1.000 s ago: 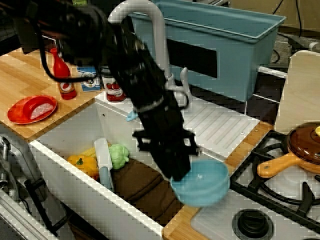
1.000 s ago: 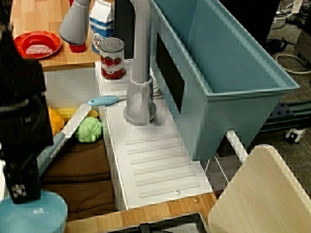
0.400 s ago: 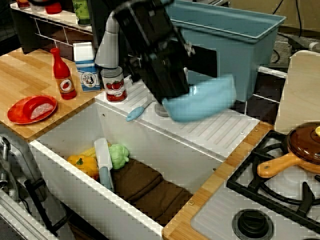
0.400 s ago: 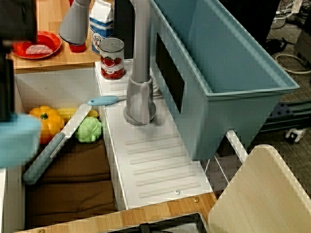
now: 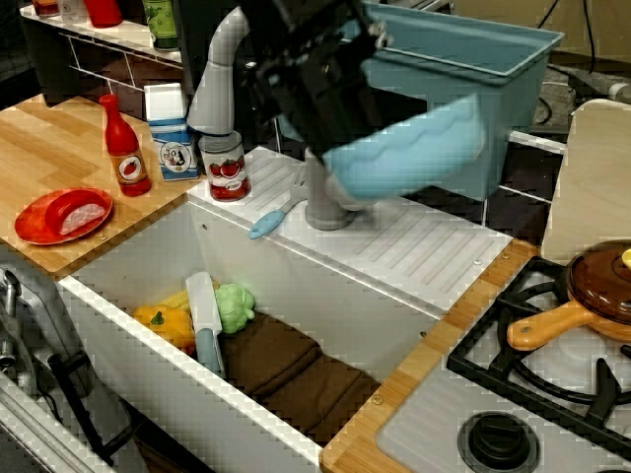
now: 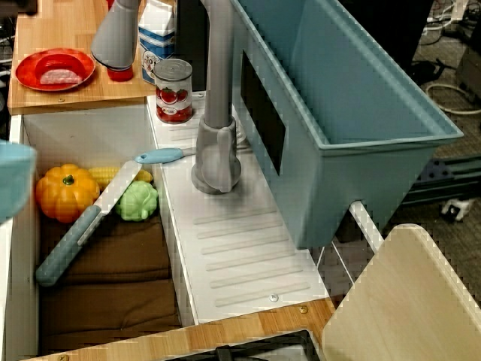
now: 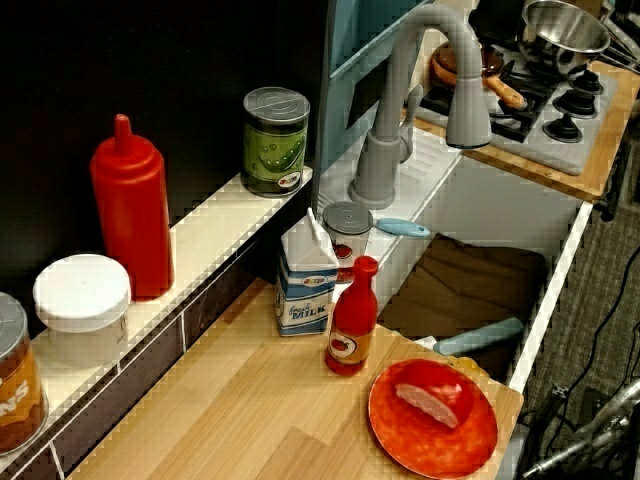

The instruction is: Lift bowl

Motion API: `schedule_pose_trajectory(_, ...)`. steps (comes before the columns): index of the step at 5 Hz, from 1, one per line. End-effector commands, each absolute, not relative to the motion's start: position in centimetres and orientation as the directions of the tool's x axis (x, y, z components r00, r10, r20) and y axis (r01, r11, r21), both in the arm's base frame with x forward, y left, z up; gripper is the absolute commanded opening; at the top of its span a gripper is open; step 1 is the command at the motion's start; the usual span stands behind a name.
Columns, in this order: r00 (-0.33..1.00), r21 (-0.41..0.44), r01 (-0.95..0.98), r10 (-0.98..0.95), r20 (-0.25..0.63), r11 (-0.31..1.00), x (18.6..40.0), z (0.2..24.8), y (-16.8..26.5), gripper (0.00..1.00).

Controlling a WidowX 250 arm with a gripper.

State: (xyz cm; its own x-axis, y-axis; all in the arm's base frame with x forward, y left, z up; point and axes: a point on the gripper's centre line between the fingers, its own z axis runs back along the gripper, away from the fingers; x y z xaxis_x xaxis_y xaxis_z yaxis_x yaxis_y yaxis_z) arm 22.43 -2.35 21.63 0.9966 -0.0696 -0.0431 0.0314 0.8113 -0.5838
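Note:
The light-blue bowl hangs tilted in the air above the sink, in front of the blue tub. My black gripper comes down from the upper left and is shut on the bowl's left rim; the fingertips are hidden behind the bowl. The view from above the sink shows only a sliver of the bowl at the left edge, and the gripper is out of frame there. Neither bowl nor gripper shows in the view from the counter's left end.
The grey faucet stands well behind the bowl. The sink holds a knife, an orange pepper, a green vegetable and a brown cloth. A can, carton, red bottle and red plate stand left; a brown pan sits on the stove.
The bowl rose from the counter edge beside the stove, almost straight up, with my gripper. It now hangs higher and tilted; the arm has left the view from above.

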Motion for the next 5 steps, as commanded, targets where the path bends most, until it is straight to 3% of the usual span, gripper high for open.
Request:
schedule_pose_trajectory(1, 0.995, -0.590, 0.087, -0.097, 0.015, 0.802, 22.5, 25.7, -2.4, 0.00)
schedule_pose_trajectory(5, 0.993, -0.603, 0.099, -0.116, 0.011, 0.792, 22.9, 26.9, -2.6, 0.00)
